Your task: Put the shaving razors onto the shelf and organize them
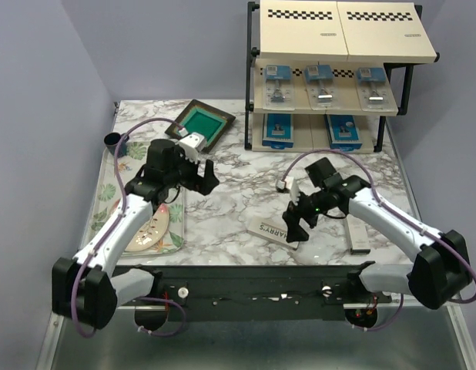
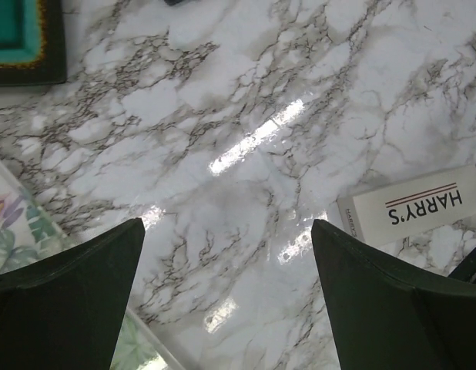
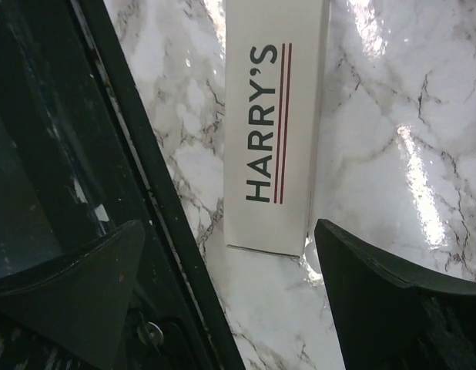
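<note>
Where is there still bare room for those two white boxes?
On the shelf, the top board looks bare. The marble table is bare in front of the shelf, beside the green-centred frame. Crowded: the middle tier, with three blister packs side by side. The bottom tier's two blue boxes leave a gap between them.

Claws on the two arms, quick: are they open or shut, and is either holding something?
Left gripper: open, holding nothing.
Right gripper: open, holding nothing; the white box lies loose below it.
</note>
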Available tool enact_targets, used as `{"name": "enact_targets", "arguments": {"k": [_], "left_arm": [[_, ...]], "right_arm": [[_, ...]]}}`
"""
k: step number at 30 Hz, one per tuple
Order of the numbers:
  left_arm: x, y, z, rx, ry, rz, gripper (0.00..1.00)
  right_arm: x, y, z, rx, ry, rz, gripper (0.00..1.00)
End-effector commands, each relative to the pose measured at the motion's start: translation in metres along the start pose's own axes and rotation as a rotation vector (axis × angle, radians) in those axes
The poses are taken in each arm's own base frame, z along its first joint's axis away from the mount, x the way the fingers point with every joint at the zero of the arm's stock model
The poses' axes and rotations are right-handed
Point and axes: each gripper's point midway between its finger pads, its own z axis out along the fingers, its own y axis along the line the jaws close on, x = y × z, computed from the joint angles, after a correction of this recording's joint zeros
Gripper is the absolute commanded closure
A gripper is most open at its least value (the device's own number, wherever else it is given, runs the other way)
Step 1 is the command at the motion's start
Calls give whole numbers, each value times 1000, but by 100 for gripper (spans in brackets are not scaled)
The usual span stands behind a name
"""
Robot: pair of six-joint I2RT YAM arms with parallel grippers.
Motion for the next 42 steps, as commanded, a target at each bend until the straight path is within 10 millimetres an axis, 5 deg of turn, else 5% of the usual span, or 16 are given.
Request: {"name": "enact_targets", "arguments": {"k": [1, 8, 14, 18, 22, 26, 33, 36, 37, 40, 41, 42], "left_arm": [[-5, 16, -40, -105, -98, -28, 2], [8, 40, -73, -186, -198, -162, 2], [9, 57, -85, -272, -222, -153, 2], [4, 59, -88, -276, -238, -162, 2], [3, 57, -86, -263, -238, -172, 2], [2, 59, -81, -252, -231, -184, 3], [-15, 63, -71, -215, -248, -204, 3], [-22, 67, -65, -203, -241, -215, 3], [-21, 70, -61, -201, -229, -228, 3], [-26, 72, -56, -190, -226, -236, 3], [-28, 72, -54, -184, -227, -235, 3], [-30, 72, -53, -179, -228, -235, 3]], "right_arm": [[23, -31, 17, 161, 191, -45, 0], [14, -42, 46, 218, 280, -131, 0], [32, -38, 73, 233, 380, -179, 0], [43, -59, 78, 341, 426, -154, 1], [34, -65, 74, 381, 410, -169, 16], [1, -64, 59, 422, 318, -178, 49], [-75, -58, 15, 477, 166, -186, 74], [-137, -71, -25, 554, 14, -133, 74], [-178, -78, -52, 614, -86, -109, 73], [-230, -105, -111, 715, -243, -2, 73], [-265, -121, -152, 781, -356, 19, 73], [-279, -127, -171, 810, -404, 30, 72]]}}
